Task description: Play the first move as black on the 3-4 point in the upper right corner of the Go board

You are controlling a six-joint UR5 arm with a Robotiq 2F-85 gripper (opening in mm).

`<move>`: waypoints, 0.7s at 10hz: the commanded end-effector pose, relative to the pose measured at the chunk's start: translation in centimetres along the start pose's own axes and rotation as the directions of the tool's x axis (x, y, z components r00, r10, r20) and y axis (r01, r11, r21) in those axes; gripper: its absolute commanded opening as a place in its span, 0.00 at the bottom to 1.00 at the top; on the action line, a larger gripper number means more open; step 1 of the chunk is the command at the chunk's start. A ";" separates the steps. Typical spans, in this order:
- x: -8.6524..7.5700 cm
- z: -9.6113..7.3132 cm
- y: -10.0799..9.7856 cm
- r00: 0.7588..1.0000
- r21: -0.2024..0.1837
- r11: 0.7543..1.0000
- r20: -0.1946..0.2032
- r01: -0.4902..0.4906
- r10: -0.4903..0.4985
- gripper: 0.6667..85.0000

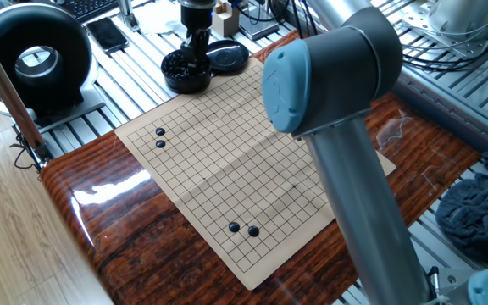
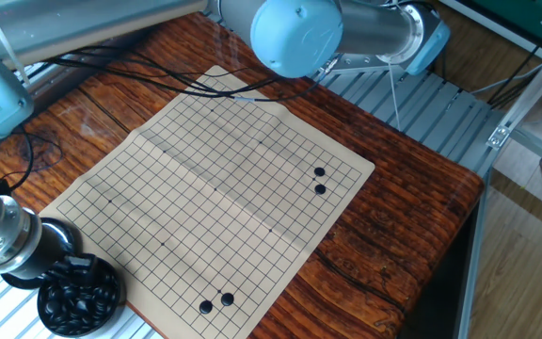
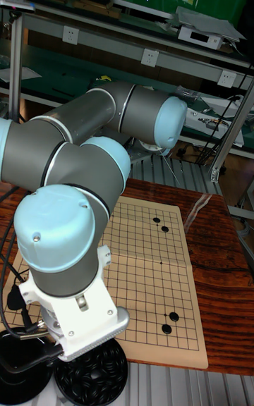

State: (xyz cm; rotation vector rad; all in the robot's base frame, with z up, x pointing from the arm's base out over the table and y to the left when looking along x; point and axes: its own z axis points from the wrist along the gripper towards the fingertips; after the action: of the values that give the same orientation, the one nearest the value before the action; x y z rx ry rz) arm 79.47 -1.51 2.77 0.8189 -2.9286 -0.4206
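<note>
Dipping my gripper [image 1: 196,61] into the bowl of black stones [image 1: 185,71] beside the Go board's [image 1: 227,161] corner, finger state hidden; other fixed view, gripper [image 2: 75,266] over that bowl [image 2: 78,299], two stone pairs [image 2: 319,180] on the board; tall view, bowl [image 3: 92,376] under my wrist.

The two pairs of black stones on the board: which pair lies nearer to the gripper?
The pair near the board edge closest to the bowl of stones, where the gripper dips. The other pair sits by the far-side edge.
</note>
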 end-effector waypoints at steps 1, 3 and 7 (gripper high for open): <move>-0.3 0.0 0.5 1.000 -0.026 1.000 0.012 0.001 -0.001 0.30; -0.4 -0.1 0.6 1.000 -0.030 1.000 0.017 0.000 0.000 0.23; -0.2 -0.6 0.1 1.000 -0.011 1.000 0.014 -0.024 0.024 0.08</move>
State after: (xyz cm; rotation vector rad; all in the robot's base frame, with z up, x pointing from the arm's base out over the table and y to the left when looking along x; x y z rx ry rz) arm 79.51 -1.32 2.99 0.7972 -2.9334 -0.4438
